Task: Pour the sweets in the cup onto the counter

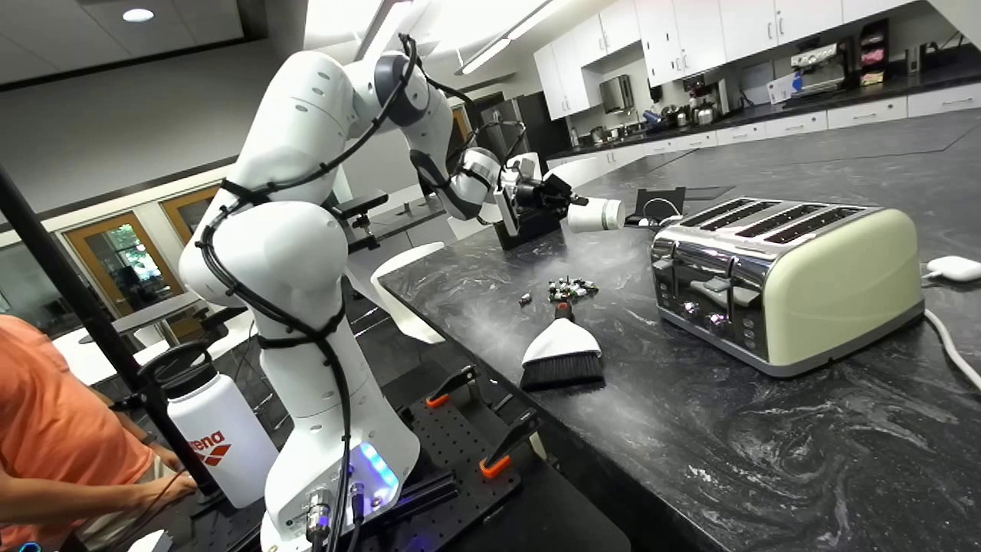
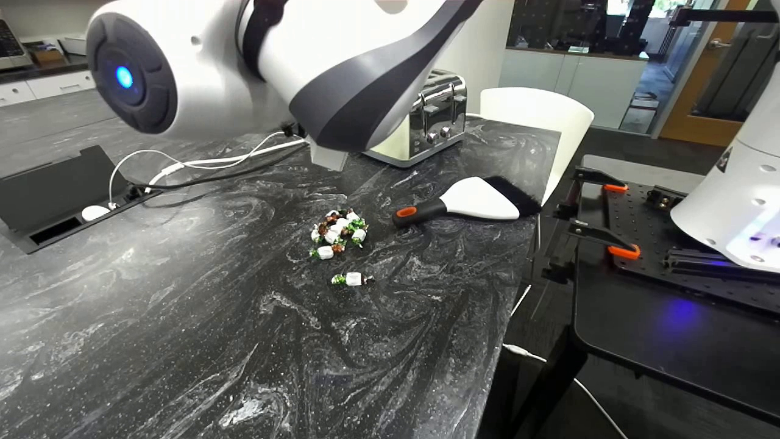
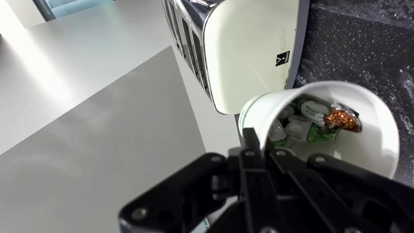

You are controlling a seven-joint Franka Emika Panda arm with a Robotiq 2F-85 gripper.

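We see the claw [image 3: 262,145] closed firmly on the cup [image 1: 592,215], the thin wall at the rim pinched between its fingers [image 3: 251,139] with hardly any gap. We find the cup held in the air above the table [image 2: 183,341], tipped almost onto its side, with its mouth on the claw's side and its green-banded end pointing away. Looking in from the wrist view, we make out several sweets [image 3: 299,127] inside, in white, green and orange-brown wrappers; some lie over others, so we cannot count them all.

More sweets rest on the table. In an exterior view we have them as a loose heap [image 2: 336,231], with a single wrapped piece [image 2: 353,279] lying apart on the near side. To the right of the heap, near but not touching, lies a brush [image 2: 478,198], its dark handle toward the sweets and its black bristles by the table's right edge. In an exterior view we see the pale green toaster [image 1: 839,284] standing to the right of the heap, with a rounded white object [image 1: 956,268] farther right. On the left there we have a person [image 1: 61,429] in an orange top, partly out of view, and a white bottle [image 1: 224,437] between them and the arm [image 1: 268,245]
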